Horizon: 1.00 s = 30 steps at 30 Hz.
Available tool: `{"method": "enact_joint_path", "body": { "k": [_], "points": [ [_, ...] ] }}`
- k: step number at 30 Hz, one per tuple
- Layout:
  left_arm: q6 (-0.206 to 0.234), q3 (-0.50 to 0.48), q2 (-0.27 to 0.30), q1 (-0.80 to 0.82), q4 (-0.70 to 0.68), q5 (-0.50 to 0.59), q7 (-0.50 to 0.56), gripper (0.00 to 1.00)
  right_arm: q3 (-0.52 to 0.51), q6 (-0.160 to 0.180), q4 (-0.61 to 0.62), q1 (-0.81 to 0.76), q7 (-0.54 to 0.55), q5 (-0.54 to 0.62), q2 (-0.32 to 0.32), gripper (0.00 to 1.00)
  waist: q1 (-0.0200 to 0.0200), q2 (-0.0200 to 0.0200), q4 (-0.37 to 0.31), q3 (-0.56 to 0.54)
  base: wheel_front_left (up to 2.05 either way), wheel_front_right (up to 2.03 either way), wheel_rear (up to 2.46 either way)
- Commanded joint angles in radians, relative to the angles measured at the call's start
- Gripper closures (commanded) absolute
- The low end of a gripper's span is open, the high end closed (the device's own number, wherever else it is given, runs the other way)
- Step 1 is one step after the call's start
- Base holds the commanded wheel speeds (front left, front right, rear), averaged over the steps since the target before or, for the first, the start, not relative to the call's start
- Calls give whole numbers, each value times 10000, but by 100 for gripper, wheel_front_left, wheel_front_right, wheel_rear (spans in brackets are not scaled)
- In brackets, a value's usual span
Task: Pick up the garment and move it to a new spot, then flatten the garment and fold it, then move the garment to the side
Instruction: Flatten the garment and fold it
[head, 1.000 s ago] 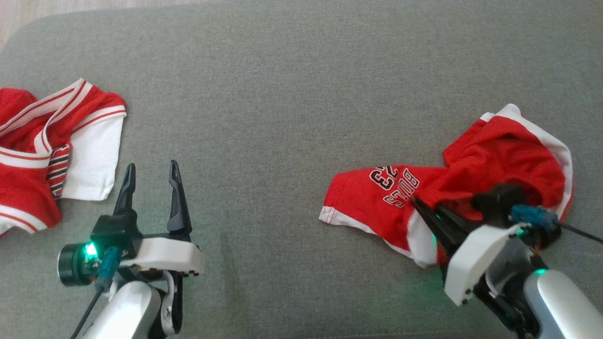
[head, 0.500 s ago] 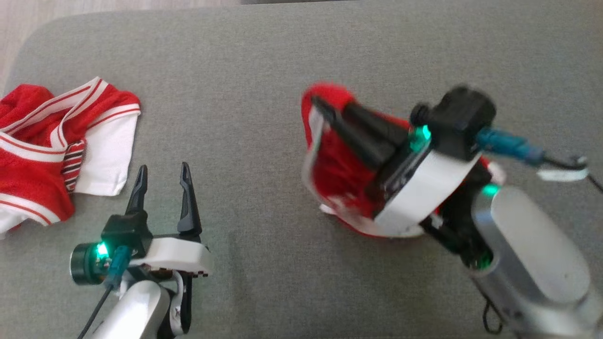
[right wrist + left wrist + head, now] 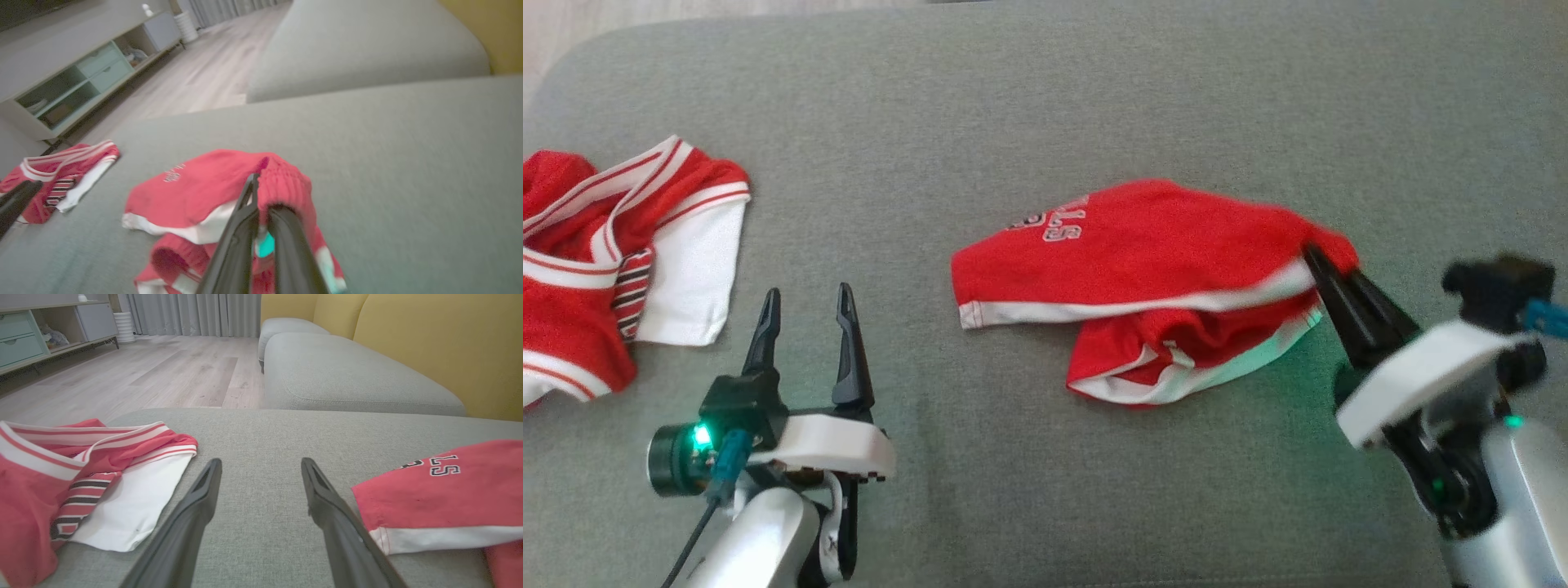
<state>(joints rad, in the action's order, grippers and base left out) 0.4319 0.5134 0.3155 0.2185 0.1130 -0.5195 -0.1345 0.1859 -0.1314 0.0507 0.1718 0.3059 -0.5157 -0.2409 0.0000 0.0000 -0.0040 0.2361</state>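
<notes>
A: Where are the shorts (image 3: 1143, 245)?

B: Hanging off the tips of the right end effector (image 3: 1316, 260) and trailing away from it across the cushion (image 3: 1013, 98), toward the left end effector (image 3: 808, 292). Most of the cloth lies on the cushion. Only the pinched corner is raised.

A: What exactly is pinched?

B: A gathered red edge, the waistband (image 3: 286, 183) by the look of it. The two fingers are pressed together on it, with cloth bunched over their tips.

A: Why hold it there?

B: My guess is that a grip on one edge lets the rest drag and lay out behind it at the new spot. One leg lies fairly smooth, lettering up. The other is doubled under, nearer the wrist, so flattening is not yet done.

A: And the left one?

B: Its fingers are wide apart and hold nothing. It sits low over bare cushion. The near hem of the shorts lies just off its right finger, a little ahead. A jersey (image 3: 621, 245) lies off its left finger, apart from it.

A: Why wait there?

B: Probably to be ready for the free hem, so both can pull the shorts taut. That is only my reading.

A: Any risk?

B: The jersey is the same red, so the left one should reach right, not left. The pinch is also thin, and a hard tug might slip it.
</notes>
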Motion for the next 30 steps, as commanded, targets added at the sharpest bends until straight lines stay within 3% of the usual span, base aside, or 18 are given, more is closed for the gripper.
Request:
{"method": "enact_joint_path", "body": {
  "k": [1, 7, 8, 9, 21, 26, 30],
  "points": [
    [55, -385, 172, 360, -249, -47, -85, 0, -36, 7, 227, 161, 6, -85, -117, 100, 0, 0, -98, 53, 0, 0, 0],
    [23, -322, 242, 470, -195, -19, -15, 0, -696, 7, -870, -272, -243, -546, 78, 100, 0, 0, -267, 115, 0, 0, 0],
    [19, -319, 254, 474, -196, -23, -10, 0, -722, 7, -982, -277, -317, -730, 186, 84, 0, 0, -282, 121, 0, 0, 0],
    [14, -313, 263, 479, -197, -25, -8, 0, -733, 7, -1077, -281, -390, -847, 238, 2, 0, 0, -288, 122, 0, 0, 0],
    [195, -392, 430, 392, -426, -22, -7, 0, -1612, 7, -856, -1056, -1747, 264, -274, 0, 0, 0, -227, 32, 0, 0, 0],
    [241, -438, 507, 317, -496, -48, -33, 0, -2070, 7, 346, -917, -2284, 1348, -204, 0, 0, 0, -265, -71, 0, 0, 0],
    [282, -421, 556, 296, -589, -38, 9, 0, -1881, 7, 1327, -822, -2613, 2052, 42, 0, 0, 0, -295, -145, 0, 0, 0]
  ]
}}
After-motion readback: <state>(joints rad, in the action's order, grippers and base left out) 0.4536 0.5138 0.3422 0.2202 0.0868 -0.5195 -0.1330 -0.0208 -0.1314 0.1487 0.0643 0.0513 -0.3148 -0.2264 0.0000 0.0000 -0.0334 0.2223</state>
